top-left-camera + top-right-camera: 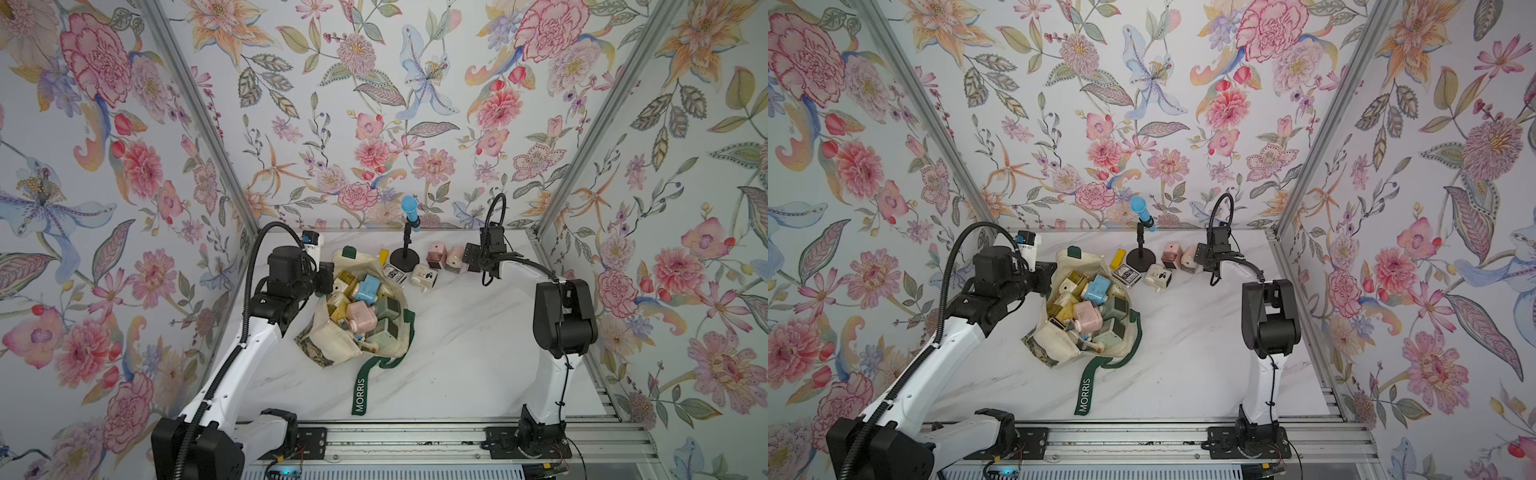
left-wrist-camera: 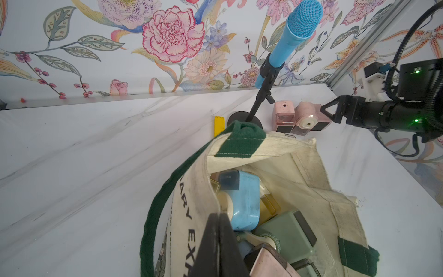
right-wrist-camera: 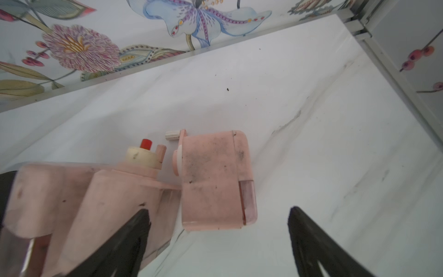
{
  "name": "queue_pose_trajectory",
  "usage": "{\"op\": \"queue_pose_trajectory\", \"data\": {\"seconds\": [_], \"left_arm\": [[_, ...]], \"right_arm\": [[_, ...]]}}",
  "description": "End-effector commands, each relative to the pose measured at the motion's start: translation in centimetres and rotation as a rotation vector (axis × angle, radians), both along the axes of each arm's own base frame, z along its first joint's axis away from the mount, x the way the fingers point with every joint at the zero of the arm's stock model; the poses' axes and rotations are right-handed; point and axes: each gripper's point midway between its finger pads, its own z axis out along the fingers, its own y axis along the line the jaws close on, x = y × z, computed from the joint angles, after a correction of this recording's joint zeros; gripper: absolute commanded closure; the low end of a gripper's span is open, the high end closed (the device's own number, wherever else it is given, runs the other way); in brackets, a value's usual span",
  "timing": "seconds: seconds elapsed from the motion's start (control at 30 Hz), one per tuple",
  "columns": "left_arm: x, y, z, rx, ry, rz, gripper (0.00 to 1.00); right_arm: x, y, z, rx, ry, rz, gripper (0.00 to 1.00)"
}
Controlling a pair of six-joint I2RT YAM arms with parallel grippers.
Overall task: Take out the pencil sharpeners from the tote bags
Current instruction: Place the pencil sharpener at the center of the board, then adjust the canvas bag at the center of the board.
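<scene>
The cream tote bag (image 1: 332,343) (image 1: 1054,338) lies open on the marble table, with several pencil sharpeners inside, among them a blue one (image 1: 368,289) (image 2: 242,199), a pink one (image 1: 360,314) and a green one (image 2: 287,230). My left gripper (image 1: 330,279) (image 2: 219,215) is shut on the bag's rim at its left side. Four sharpeners stand outside near the back wall: three pink (image 1: 436,255) (image 1: 455,258) and a cream one (image 1: 424,276). My right gripper (image 1: 467,259) (image 3: 218,212) is open and holds nothing. It is close beside the nearest pink sharpener (image 3: 72,203), with the other pink ones (image 3: 213,182) just past its fingertips.
A blue microphone (image 1: 409,210) on a black round-based stand (image 1: 404,259) rises between the bag and the pink sharpeners. A flat yellow bar (image 1: 383,254) and a small dark printed box (image 1: 394,272) lie by the stand. The green MORRIS strap (image 1: 360,395) trails toward the front rail.
</scene>
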Motion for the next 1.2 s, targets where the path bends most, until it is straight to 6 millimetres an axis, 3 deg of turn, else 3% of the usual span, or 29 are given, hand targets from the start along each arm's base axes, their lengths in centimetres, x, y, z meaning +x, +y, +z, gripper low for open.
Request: {"op": "queue_pose_trajectory", "data": {"seconds": [0.0,0.13,0.3,0.47,0.57,0.67,0.83,1.03,1.17], "left_arm": [[0.4,0.0,2.3,-0.031,-0.053,-0.007,1.00],[0.5,0.0,1.9,-0.029,-0.044,-0.005,1.00],[0.8,-0.1,1.4,-0.026,-0.031,-0.005,1.00],[0.7,-0.3,2.0,-0.036,-0.049,-0.004,1.00],[0.5,-0.5,2.4,-0.024,-0.055,0.005,1.00],[0.6,-0.4,2.7,0.006,-0.055,0.031,1.00],[1.1,-0.5,3.8,-0.005,-0.070,0.039,1.00],[2.7,-0.9,5.8,-0.008,-0.114,0.042,1.00],[4.3,-1.6,6.9,-0.010,-0.154,0.019,1.00]], "right_arm": [[-1.7,2.8,5.3,0.041,-0.096,0.059,0.11],[-4.8,8.7,9.2,0.121,-0.183,0.237,0.17],[-12.0,18.5,13.9,0.176,-0.314,0.588,0.22],[-18.4,25.7,12.9,0.114,-0.303,0.865,0.18],[-19.3,27.1,11.1,0.097,-0.255,0.896,0.19],[-19.1,27.2,8.7,0.080,-0.204,0.883,0.25],[-19.7,28.3,5.6,0.092,-0.103,0.916,0.46],[-21.3,30.0,3.5,0.067,-0.059,0.973,0.64],[-21.5,30.5,2.5,0.073,-0.038,0.994,0.88]]}}
